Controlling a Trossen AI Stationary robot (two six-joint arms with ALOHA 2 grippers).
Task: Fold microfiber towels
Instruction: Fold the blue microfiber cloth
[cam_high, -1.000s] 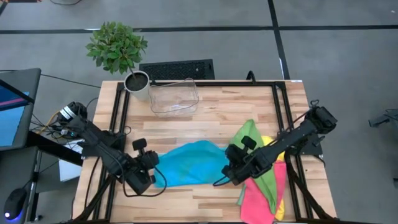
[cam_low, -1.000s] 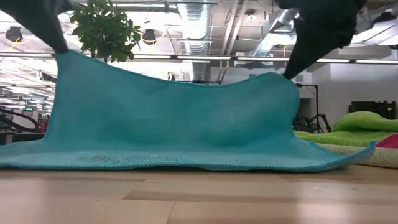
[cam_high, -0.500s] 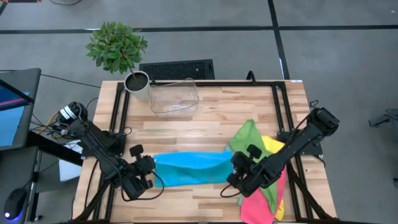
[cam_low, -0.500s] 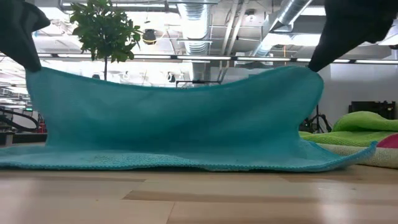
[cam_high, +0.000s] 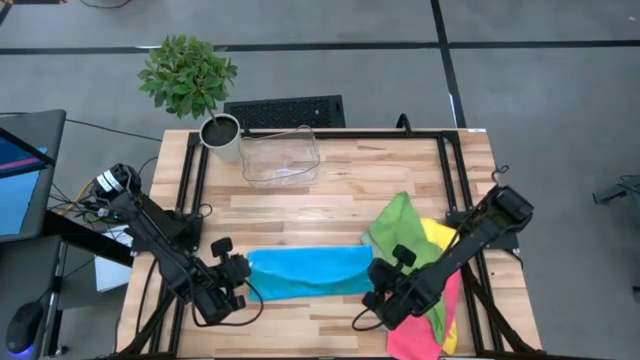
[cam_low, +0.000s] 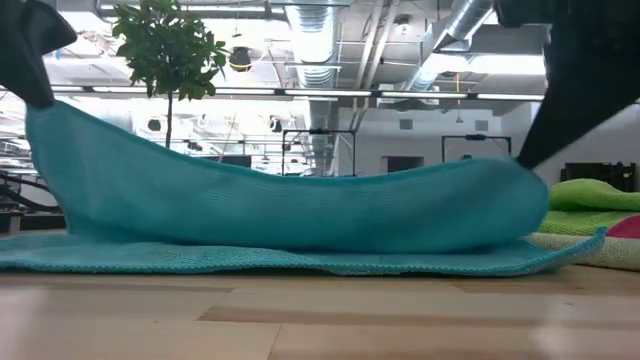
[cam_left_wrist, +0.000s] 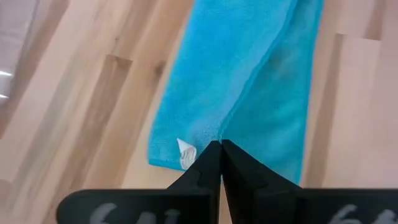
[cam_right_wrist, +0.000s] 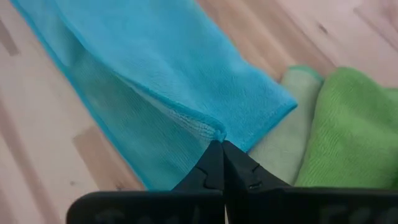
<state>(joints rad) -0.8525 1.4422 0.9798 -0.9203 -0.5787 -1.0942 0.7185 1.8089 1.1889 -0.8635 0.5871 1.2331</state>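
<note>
A blue microfiber towel (cam_high: 310, 272) lies on the wooden table near its front edge, folded over on itself along its length. My left gripper (cam_high: 238, 278) is shut on its left end and my right gripper (cam_high: 380, 292) on its right end. In the low view the upper layer (cam_low: 290, 205) sags between the two holds, higher at the left one (cam_low: 40, 100) than at the right one (cam_low: 530, 170). The lower layer (cam_low: 300, 260) lies flat on the table. A small white tag (cam_left_wrist: 185, 153) shows at the left end. My left gripper pinches a corner of the towel's upper layer (cam_left_wrist: 219, 138) between its two shut fingers, at the towel's left end. The corner is held above the table, and the layer slopes down from it, slack. My right gripper pinches a corner of the upper layer (cam_right_wrist: 217, 132) between its two shut fingers, at the towel's right end. The corner is held low, a little above the lower layer. The cloth between the two holds is slack.
A pile of towels lies at the right: bright green (cam_high: 400, 225), yellow (cam_high: 442, 236), pink (cam_high: 415, 335), with pale sage (cam_right_wrist: 280, 152) next to the blue towel's end. A clear plastic bin (cam_high: 280, 157) and a potted plant (cam_high: 220, 135) stand at the far edge.
Both grippers have gone toward the table's near edge and down, staying shut on the towel's corners. The raised far half of the blue towel has come over onto the near half. The towel now shows as a narrower strip, its upper layer sagging low.
</note>
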